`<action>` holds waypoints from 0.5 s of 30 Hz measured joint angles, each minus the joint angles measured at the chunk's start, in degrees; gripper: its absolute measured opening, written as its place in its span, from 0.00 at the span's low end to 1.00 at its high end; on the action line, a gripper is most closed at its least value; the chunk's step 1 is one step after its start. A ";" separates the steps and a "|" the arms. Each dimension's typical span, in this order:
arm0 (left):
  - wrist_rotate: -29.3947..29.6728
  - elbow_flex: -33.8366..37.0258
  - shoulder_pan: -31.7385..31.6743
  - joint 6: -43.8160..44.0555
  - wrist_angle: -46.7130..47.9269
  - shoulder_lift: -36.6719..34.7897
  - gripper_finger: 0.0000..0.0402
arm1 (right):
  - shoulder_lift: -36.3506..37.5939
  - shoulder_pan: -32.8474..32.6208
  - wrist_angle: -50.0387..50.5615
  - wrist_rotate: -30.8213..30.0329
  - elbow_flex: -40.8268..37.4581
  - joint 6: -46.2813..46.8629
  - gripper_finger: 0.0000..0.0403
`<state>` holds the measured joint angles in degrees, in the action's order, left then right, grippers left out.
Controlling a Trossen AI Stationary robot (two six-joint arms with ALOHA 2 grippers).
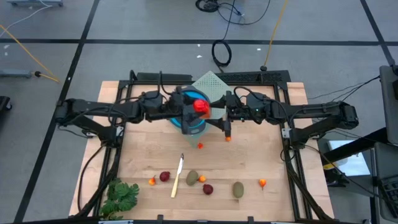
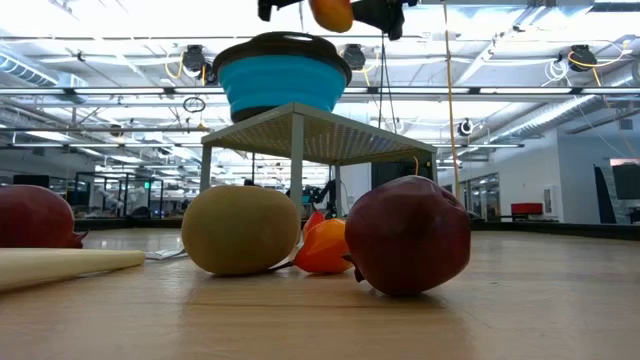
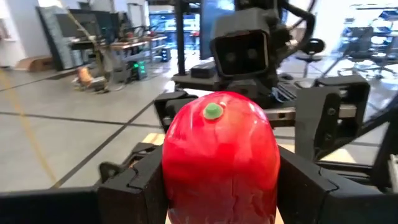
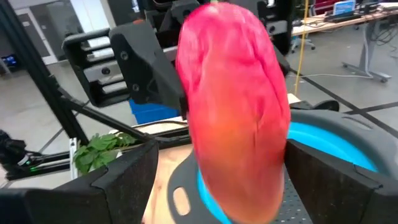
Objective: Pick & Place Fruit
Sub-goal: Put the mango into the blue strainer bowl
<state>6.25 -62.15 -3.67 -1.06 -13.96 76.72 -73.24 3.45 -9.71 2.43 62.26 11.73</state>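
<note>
At frame centre, above blue bowl (image 1: pixel 189 128): orange-red oblong fruit (image 1: pixel 199 106) gripped in left gripper (image 3: pixel 221 183) jaws, with right gripper (image 4: pixel 227 180) jaws spread open around it.

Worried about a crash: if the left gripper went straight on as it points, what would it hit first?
Probably the right gripper, facing the left gripper just past the red fruit that one holds; depth unclear.

The high view looks straight down on the whole table (image 1: pixel 249 168), the low view level across it, both wrist views close on the red fruit (image 3: pixel 221 155).
</note>
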 joint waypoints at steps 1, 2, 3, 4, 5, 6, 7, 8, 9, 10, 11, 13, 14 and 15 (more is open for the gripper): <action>0.78 0.00 -0.24 -0.04 0.87 -0.59 0.54 | 0.25 0.07 0.12 -0.08 0.00 0.01 0.83; 2.10 0.00 -0.50 -0.40 2.65 -1.43 0.54 | 0.45 0.09 0.37 0.10 0.00 0.02 0.83; 3.43 0.00 -0.80 -0.41 4.04 -2.22 0.54 | 0.55 0.07 0.25 0.55 0.00 -0.04 0.83; 4.58 0.00 -1.08 -0.40 4.77 -2.91 0.54 | 0.64 -0.02 0.16 0.69 0.02 -0.31 0.83; 5.91 0.00 -1.34 -0.38 6.09 -3.76 0.54 | 0.96 -0.10 0.66 0.98 0.03 -0.38 0.83; 6.82 0.00 -1.55 -0.36 7.86 -4.57 0.54 | 1.27 -0.14 1.47 1.03 0.02 -0.44 0.83; 7.44 0.00 -1.77 -0.36 9.18 -5.27 0.54 | 1.41 -0.12 1.55 1.02 0.00 -0.44 0.83; 7.78 0.00 -1.92 -0.30 10.39 -5.92 0.54 | 1.51 -0.06 1.33 0.85 0.02 -0.48 0.83; 8.08 0.00 -2.19 -0.18 11.78 -6.64 0.54 | 1.84 -0.01 1.60 0.69 0.04 -0.66 0.83; 8.47 0.00 -2.43 0.00 12.68 -7.29 0.54 | 2.18 0.00 2.07 0.66 0.02 -0.77 0.82; 9.05 0.00 -2.61 0.08 13.14 -7.96 0.54 | 2.35 0.01 2.07 0.68 0.02 -1.02 0.82; 9.93 0.00 -3.00 0.13 14.63 -8.99 0.54 | 2.68 -0.05 1.83 0.78 0.02 -2.04 0.79; 10.07 0.00 -3.13 0.15 15.44 -9.45 0.54 | 3.05 -0.05 2.22 0.84 0.02 -2.41 0.78; 10.34 -0.01 -3.23 0.19 16.45 -9.82 0.54 | 3.30 -0.05 2.34 0.82 0.02 -2.73 0.76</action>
<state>16.59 -62.16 -6.90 -0.87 2.48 66.90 -69.95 3.40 -7.37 3.25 62.28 9.00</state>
